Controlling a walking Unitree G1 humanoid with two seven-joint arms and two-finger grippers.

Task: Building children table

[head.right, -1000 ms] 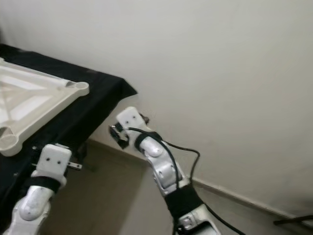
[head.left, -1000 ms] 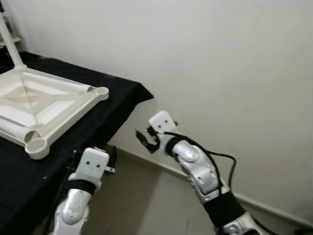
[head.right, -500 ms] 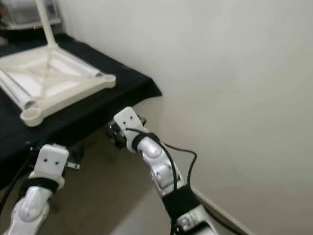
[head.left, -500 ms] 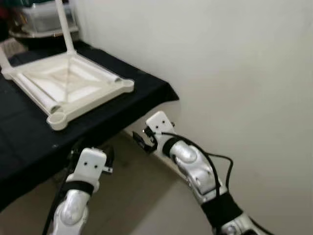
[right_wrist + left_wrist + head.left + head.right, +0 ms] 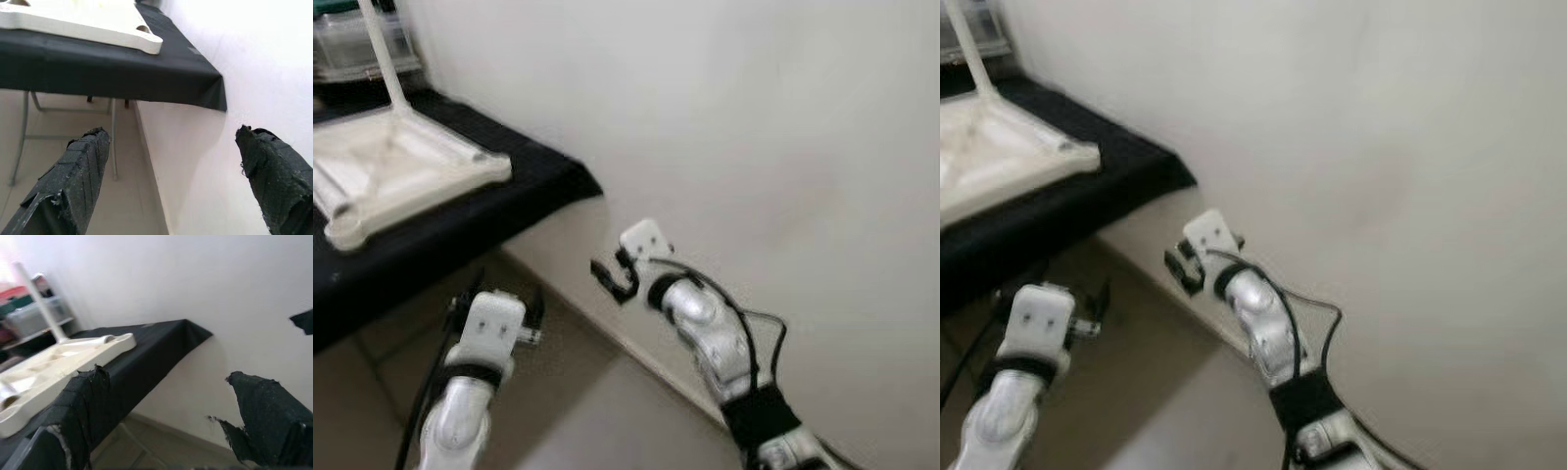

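A white children's table top (image 5: 401,171) lies upside down on a black-clothed table (image 5: 524,201) at the left. One white leg (image 5: 384,54) stands upright from its far corner. My left gripper (image 5: 497,297) is in front of the black table's edge, open and with nothing in it (image 5: 171,431). My right gripper (image 5: 612,281) is raised near the wall, right of the table's corner, open and with nothing in it (image 5: 171,196). The right wrist view looks slightly down at the table top's corner (image 5: 146,44).
A plain white wall (image 5: 754,147) runs close along my right side and meets the floor (image 5: 568,401) at a baseboard. Metal table legs (image 5: 112,137) stand under the black cloth. A clear plastic box (image 5: 352,44) sits on a shelf behind the table.
The camera has swung, so the table now sits further left in view. Both arms hold about the same pose, and both grippers stay open.
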